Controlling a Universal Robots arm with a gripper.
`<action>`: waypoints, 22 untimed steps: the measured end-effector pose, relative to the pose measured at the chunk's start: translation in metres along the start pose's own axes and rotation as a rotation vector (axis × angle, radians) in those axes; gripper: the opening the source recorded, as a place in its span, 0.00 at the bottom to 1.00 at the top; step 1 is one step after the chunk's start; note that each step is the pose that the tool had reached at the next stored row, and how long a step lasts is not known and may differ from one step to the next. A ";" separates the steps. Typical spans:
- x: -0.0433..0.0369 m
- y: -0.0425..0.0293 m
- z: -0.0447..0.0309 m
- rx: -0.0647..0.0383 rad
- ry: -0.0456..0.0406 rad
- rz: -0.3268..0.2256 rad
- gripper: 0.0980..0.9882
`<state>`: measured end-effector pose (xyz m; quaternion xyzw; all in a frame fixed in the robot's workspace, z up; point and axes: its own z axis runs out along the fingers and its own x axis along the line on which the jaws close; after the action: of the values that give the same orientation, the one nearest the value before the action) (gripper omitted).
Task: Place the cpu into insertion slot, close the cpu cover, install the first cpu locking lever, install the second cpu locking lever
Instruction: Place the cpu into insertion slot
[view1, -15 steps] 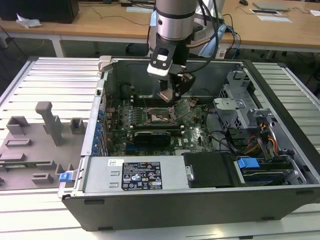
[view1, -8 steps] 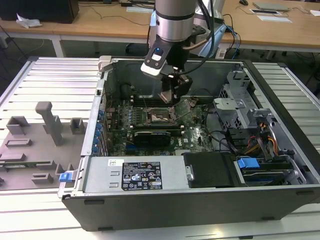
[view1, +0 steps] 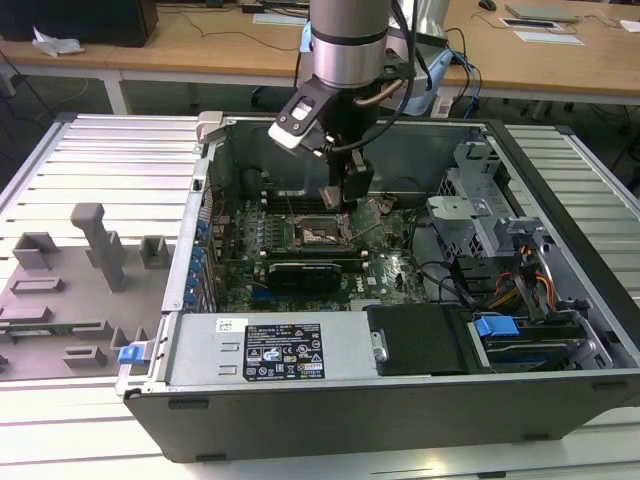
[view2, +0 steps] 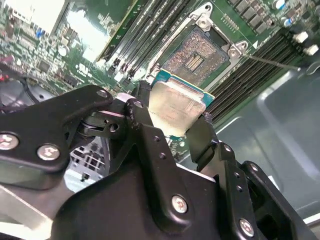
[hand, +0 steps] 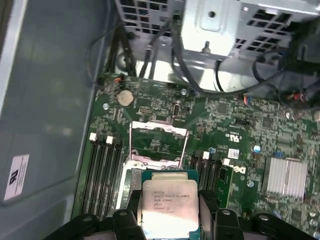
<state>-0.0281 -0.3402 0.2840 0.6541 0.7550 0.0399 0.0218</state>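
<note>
My gripper (view1: 342, 196) hangs inside the open computer case, just above the insertion slot (view1: 322, 233). It is shut on the cpu (hand: 167, 207), whose silver metal face shows between the two black fingers (hand: 131, 202). In the second wrist view the cpu (view2: 175, 107) hovers over the edge of the slot (view2: 195, 55), whose greyish-gold pin field lies bare. The cpu cover (hand: 159, 142), a thin silver frame with a square window, stands tipped up open beyond the slot. A thin wire locking lever (view2: 272, 61) sticks out beside the socket.
Black memory slots (hand: 102, 170) flank the socket on both sides. A metal drive cage (view1: 470, 215) and loose cables (view1: 520, 280) fill the case at the exterior view's right. A long black card (view1: 310, 272) lies in front of the socket. Grey fixtures (view1: 95, 245) stand on the table.
</note>
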 end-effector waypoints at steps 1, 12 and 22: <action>0.0000 0.0000 0.0006 -0.001 -0.0025 0.028 0.50; -0.0001 -0.0005 0.0052 -0.005 -0.0207 0.233 0.50; 0.0048 -0.0025 0.0130 -0.004 -0.0216 0.226 0.50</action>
<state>-0.0301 -0.3354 0.2710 0.7356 0.6759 0.0367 0.0267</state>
